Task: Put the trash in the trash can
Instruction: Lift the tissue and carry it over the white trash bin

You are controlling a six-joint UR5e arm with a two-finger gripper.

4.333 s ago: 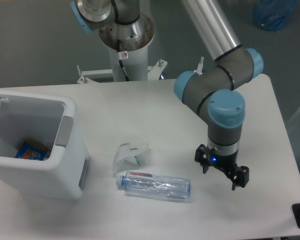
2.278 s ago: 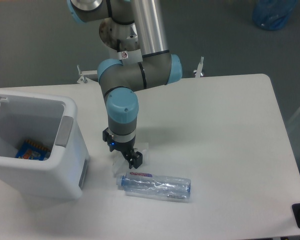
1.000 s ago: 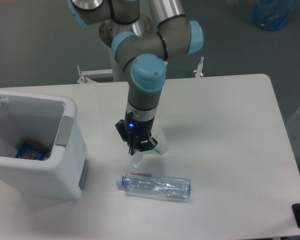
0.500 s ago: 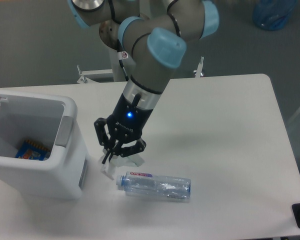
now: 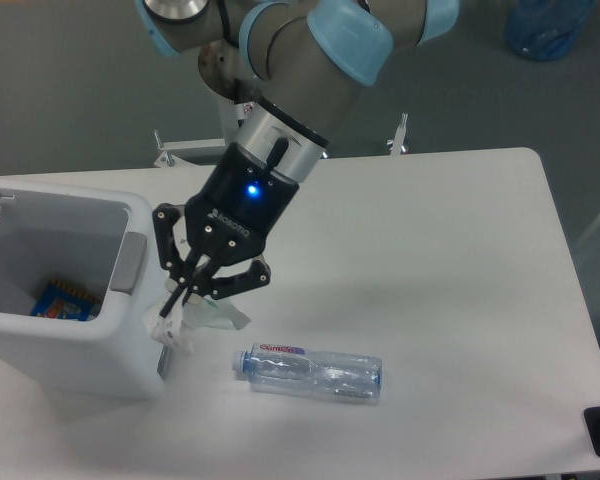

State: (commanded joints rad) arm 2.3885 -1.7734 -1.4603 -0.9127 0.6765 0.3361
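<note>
1 bottle [image 5: 313,371] on white table [image 5: 460,260]; grey floor [image 5: 70,80] behind.

A white table [image 5: 460,300] with rounded corners stands on a grey floor [image 5: 60,90], with a blue bag [image 5: 548,25] lying at the far right.

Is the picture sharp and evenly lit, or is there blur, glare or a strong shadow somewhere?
Fixed camera: soft, even light and no hard glare. The gripper and wrapper look slightly smeared. A faint shadow lies on the table beside the arm. The bottle is reasonably sharp.
</note>
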